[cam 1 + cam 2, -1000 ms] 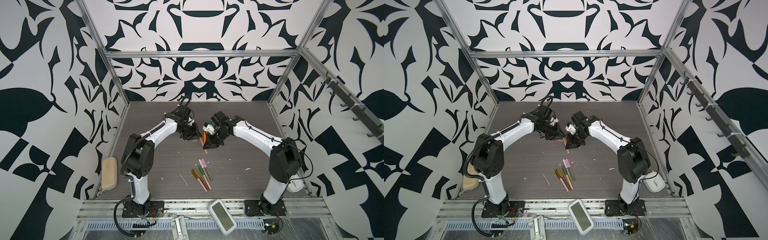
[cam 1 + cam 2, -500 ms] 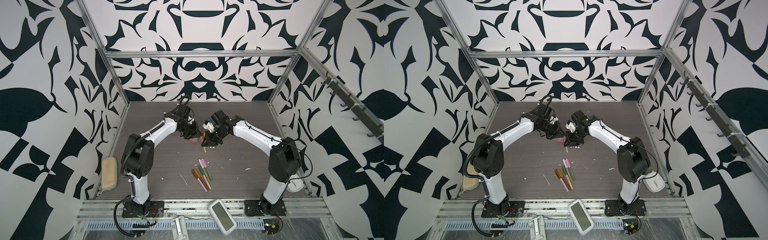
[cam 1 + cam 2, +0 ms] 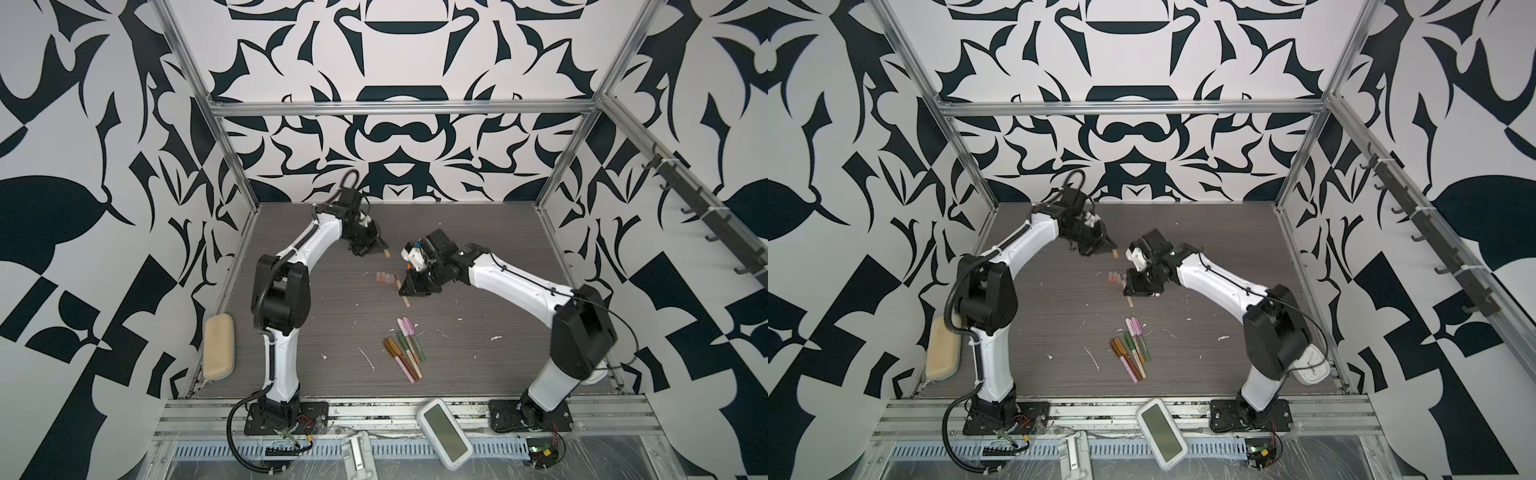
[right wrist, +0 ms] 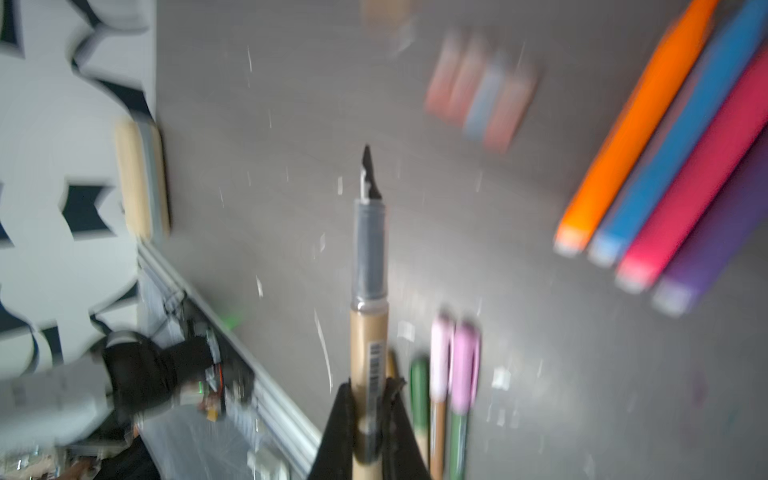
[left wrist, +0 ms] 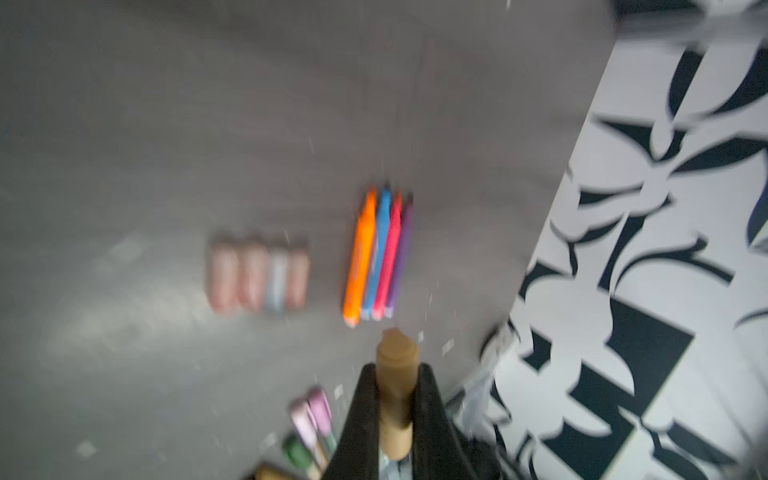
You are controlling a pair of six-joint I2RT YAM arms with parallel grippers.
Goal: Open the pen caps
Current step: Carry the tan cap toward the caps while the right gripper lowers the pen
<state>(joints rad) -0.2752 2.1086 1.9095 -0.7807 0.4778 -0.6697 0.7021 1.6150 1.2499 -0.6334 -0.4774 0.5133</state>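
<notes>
Pens (image 3: 405,349) with their caps on lie in a bunch on the desk (image 3: 316,316), low in the middle of both top views. Further back, near the middle of the frame, the right fingers (image 3: 411,290) are closed tight on a tan pen (image 4: 368,340). Its cap is off and its dark tip (image 4: 369,174) is bare. Just past them, four loose pen caps (image 3: 385,277) lie side by side on the desk, three pinkish and one pale blue, all a bit blurry. Beside that row, the wrist views show four open pens (image 5: 378,253), orange, blue, pink and purple, touching each other. Furthest back, a little left of the middle, the left fingers (image 3: 377,248) grip a tan cap (image 5: 395,357), held up off the desk and apart from the tan pen.
</notes>
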